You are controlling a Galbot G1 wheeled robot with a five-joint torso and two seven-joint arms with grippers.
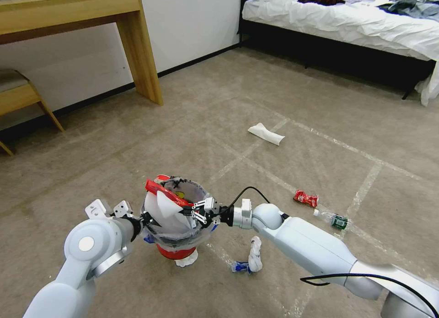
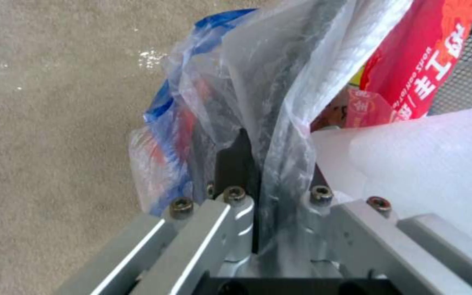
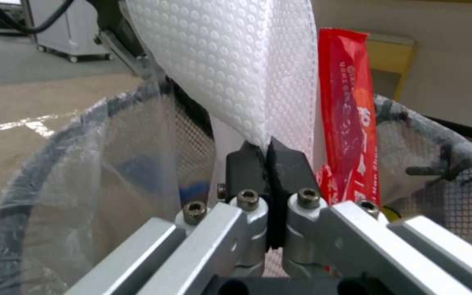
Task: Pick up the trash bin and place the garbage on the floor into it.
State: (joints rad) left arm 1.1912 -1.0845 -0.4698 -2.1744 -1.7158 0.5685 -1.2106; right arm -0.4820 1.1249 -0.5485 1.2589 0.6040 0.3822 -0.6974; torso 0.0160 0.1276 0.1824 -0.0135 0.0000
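The trash bin (image 1: 177, 250) has a red base, a mesh wall and a clear bag liner (image 2: 258, 82). My left gripper (image 1: 147, 219) is shut on its near-left rim, pinching rim and liner (image 2: 247, 159). My right gripper (image 1: 195, 213) reaches in from the right, shut on a white slipper (image 3: 230, 61) that stands upright inside the bin beside a red wrapper (image 3: 348, 106). On the beige floor (image 1: 137, 144) lie more garbage: a white slipper (image 1: 265, 134), a red wrapper (image 1: 305, 198), a small clear bottle (image 1: 333, 219) and crumpled white paper (image 1: 254, 255). A white scrap (image 1: 185, 262) shows under the bin.
A wooden desk leg (image 1: 139, 48) and a wooden stool (image 1: 18, 98) stand at the back left by the wall. A bed with white bedding and clothes (image 1: 347, 21) fills the back right. Shiny tape lines (image 1: 361, 190) cross the carpet.
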